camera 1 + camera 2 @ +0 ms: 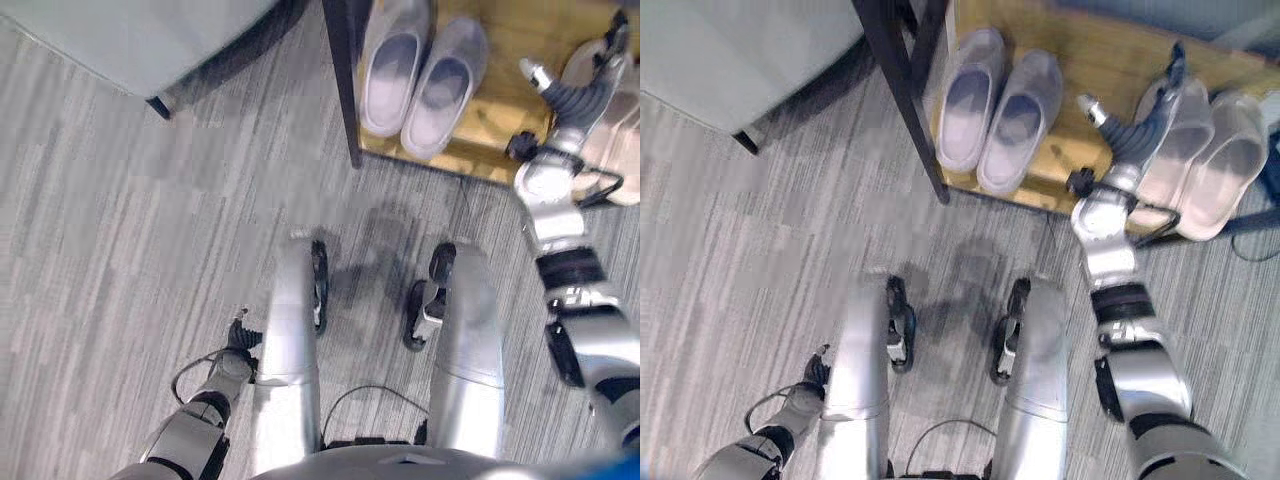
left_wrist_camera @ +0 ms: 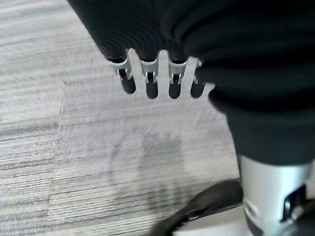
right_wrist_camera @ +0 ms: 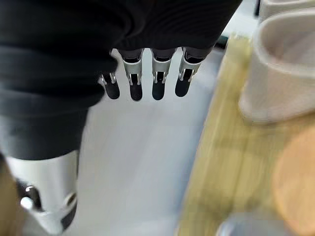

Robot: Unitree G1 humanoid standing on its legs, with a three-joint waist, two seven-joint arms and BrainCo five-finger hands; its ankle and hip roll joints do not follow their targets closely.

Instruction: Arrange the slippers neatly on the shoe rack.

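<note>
Right robot hand (image 1: 1137, 128) raised over the shoe rack (image 1: 1110, 62), fingers relaxed, holding nothing, just beside the beige slippers (image 1: 1205, 160) at right. Best to nudge that pair square beside the grey slippers (image 1: 1000, 105) at left. Left robot hand (image 1: 241, 338) low, idle, fingers spread.

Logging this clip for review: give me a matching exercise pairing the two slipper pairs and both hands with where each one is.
Things:
1. pale lilac slipper pair
2. beige slipper pair
3. right hand
4. left hand

Places:
A. low beside the robot, over grey floor
B. left part of the wooden rack shelf
C. right part of shelf
D. raised over the shelf beside the beige slippers

Pairs: 1-B, 2-C, 3-D, 4-A
</note>
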